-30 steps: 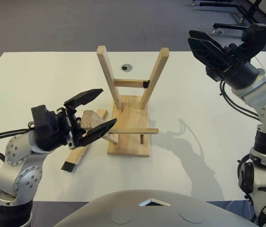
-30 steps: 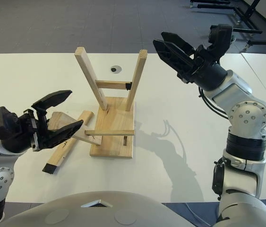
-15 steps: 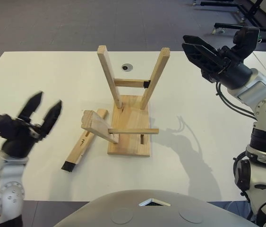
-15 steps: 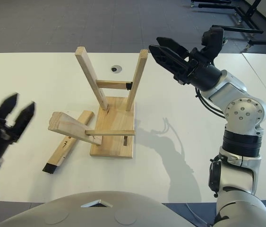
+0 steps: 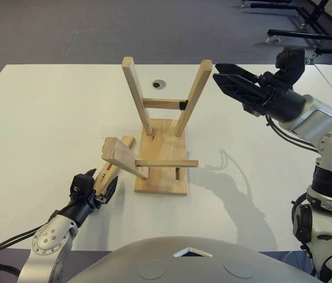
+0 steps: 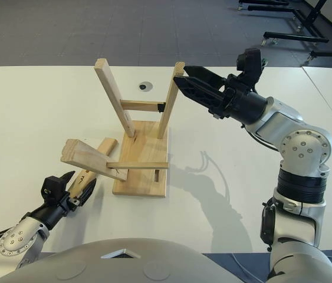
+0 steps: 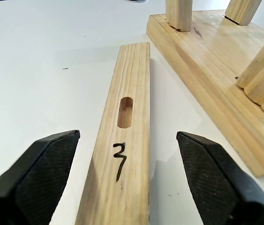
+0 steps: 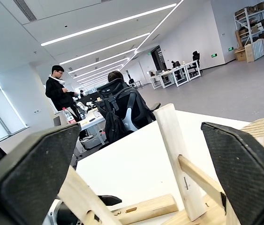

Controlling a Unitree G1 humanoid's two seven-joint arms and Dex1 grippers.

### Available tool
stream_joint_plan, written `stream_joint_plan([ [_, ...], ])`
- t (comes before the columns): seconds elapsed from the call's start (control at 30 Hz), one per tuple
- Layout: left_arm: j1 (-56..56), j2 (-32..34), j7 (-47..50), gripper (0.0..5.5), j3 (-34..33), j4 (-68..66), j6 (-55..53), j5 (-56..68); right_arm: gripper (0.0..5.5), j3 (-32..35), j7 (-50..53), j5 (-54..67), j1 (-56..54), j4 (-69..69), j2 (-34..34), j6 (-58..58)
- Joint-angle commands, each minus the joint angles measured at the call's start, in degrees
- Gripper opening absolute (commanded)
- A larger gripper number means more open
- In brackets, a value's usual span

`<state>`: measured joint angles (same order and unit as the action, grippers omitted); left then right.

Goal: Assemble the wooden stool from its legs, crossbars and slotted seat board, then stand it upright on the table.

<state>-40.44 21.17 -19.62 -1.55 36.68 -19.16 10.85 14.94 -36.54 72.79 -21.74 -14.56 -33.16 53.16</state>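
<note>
Left claw sits low at the near-left of the tabletop, fingers spread wide on either side of the loose leg, not touching it. The leg lies flat, slotted face up. Its long axis runs straight out from the claw toward the seat board, and the near end is already between the pads. Key relation: a grasp across the leg's width looks lined up and only needs closing (judgement, not seen). The left arm is clearly the nearer one.

The seat board lies flat mid-tabletop. Two upright legs are planted at its far end, joined by a crossbar. A third, tilted leg leans out over the board's left edge and carries a second crossbar whose right end hangs free.

In the way: the tilted leg overhangs the far end of the loose leg, and the board edge sits just beside it. Lifting could knock that shaky piece.

Right claw is in the air, spread wide, close by the top of the right-hand upright leg and holding nothing. A grommet sits in the tabletop beyond the stool
</note>
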Motion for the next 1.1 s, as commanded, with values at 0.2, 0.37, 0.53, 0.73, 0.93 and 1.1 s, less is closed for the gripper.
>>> stream_joint_plan([
  [0.2,-6.35,4.44,-1.66,3.79,0.61,-0.45,-13.51,0.74,4.73,1.8,2.66,6.65,2.01,-2.97,-0.69,2.71],
  [0.37,-4.58,4.17,-0.25,3.61,-0.32,-2.47,-13.93,0.13,4.73,1.5,3.04,7.23,2.04,-3.33,-0.91,2.18],
  [0.53,-0.04,2.52,3.49,3.61,-2.77,-5.87,-10.14,-2.03,4.73,0.88,3.56,7.29,3.02,-4.26,-0.03,1.65],
  [0.73,3.86,-0.96,2.99,3.61,-6.57,-5.48,-0.01,1.41,4.73,1.46,3.92,7.16,4.08,-4.66,0.28,0.95],
  [0.93,8.92,-1.61,0.31,3.61,-11.85,-2.18,9.26,5.75,4.73,1.92,4.2,7.27,5.55,-5.46,0.75,-0.38],
  [1.1,9.88,6.44,-4.99,3.61,-16.96,-4.34,7.42,4.62,4.73,2.04,5.43,7.53,7.2,-6.73,1.8,-1.8],
])
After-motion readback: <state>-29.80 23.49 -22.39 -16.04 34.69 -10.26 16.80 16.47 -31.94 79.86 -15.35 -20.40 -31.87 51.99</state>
